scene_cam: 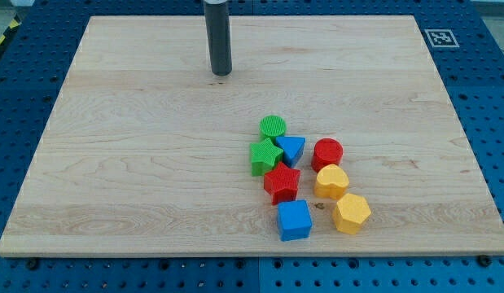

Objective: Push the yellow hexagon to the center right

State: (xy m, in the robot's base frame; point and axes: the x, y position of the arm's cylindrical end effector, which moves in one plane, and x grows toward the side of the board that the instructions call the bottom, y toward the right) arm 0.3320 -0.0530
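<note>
The yellow hexagon (351, 213) lies on the wooden board (138, 163) at the view's lower right, at the lower right end of a cluster of blocks. A second yellow block (330, 181), rounded, sits just above and left of it. My tip (222, 73) rests on the board near the view's top centre, far up and left of the cluster, touching no block.
The cluster also holds a green cylinder (273, 127), a green block (265, 156), a blue triangle (291, 148), a red cylinder (326, 153), a red star (282, 182) and a blue cube (294, 220). A marker tag (440, 37) sits at the board's top right corner.
</note>
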